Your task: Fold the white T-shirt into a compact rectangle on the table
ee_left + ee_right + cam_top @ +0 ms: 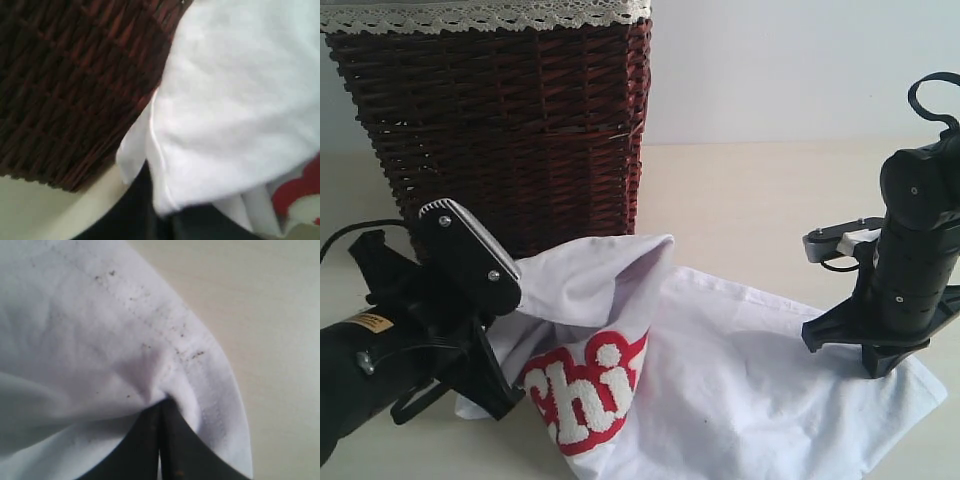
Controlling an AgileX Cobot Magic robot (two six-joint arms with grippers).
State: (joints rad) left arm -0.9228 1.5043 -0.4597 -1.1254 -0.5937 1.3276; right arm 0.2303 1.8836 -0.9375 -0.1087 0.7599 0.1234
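Note:
The white T-shirt (750, 380) lies crumpled on the table (750, 200), its red-outlined lettering (585, 390) facing forward. At the lower left, my left gripper (505, 390) is shut on a raised fold of the shirt close to the basket. The left wrist view shows white T-shirt cloth (240, 100) running down into the dark left gripper (160, 212). On the right, my right gripper (880, 365) points down onto the shirt's right edge. In the right wrist view the right gripper (161, 407) has its fingers pressed together, pinching the T-shirt's stitched hem (90, 340).
A tall dark wicker basket (510, 130) with white lace trim stands at the back left, just behind the left gripper and touching the lifted cloth; its weave also fills the left wrist view as the basket (65, 90). Bare table (270, 315) lies beyond the hem.

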